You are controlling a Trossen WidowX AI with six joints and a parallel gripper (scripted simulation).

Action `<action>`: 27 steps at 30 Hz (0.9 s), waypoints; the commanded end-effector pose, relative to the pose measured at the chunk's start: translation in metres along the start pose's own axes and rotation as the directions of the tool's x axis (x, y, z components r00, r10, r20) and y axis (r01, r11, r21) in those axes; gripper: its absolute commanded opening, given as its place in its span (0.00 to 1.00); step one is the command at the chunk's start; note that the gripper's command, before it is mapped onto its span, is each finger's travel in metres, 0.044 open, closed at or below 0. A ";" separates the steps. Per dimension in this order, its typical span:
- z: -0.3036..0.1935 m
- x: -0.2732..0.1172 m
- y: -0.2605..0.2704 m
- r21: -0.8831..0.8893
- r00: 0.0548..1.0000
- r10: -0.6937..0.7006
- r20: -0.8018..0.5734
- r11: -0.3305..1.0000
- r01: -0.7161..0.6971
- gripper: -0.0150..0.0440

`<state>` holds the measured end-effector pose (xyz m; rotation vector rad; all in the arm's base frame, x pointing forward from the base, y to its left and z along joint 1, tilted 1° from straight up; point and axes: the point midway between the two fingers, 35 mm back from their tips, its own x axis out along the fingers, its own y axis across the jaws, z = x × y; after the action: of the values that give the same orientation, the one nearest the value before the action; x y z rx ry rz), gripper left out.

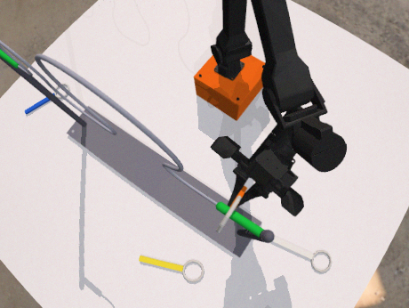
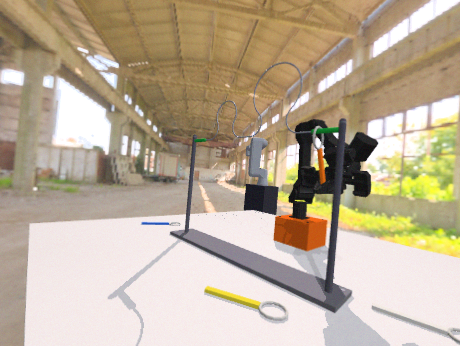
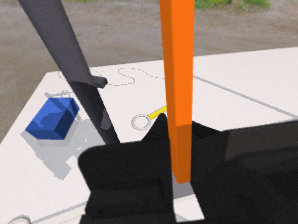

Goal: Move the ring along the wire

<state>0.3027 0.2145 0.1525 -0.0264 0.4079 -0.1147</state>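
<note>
The ring encircles the green part beside the near post, close to that part's inner end. Its orange handle hangs below, slightly tilted. My gripper is shut on the handle, below the wire. The thin grey wire loops up and away to the other green part at the far post. Whether the ring touches the wire cannot be told.
A dark base plate joins the posts. On the table lie a yellow-handled ring, a blue-handled ring and a white-handled ring. An orange block stands under the arm; a blue block shows in the wrist view.
</note>
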 end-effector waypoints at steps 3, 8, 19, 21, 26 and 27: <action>-0.001 0.000 -0.001 0.001 1.000 -0.006 0.002 1.000 0.006 0.00; 0.000 0.000 0.000 0.000 1.000 0.000 0.000 1.000 0.000 0.09; -0.001 -0.004 0.000 0.001 1.000 -0.001 -0.002 1.000 0.001 0.53; -0.001 -0.010 0.001 0.001 1.000 -0.002 -0.004 1.000 0.002 0.53; -0.002 -0.033 0.001 0.002 1.000 -0.005 -0.006 1.000 0.005 0.53; -0.002 -0.038 0.001 0.002 1.000 -0.005 -0.006 1.000 0.005 0.53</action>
<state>0.2821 0.2168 0.1569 -0.0310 0.4207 -0.1197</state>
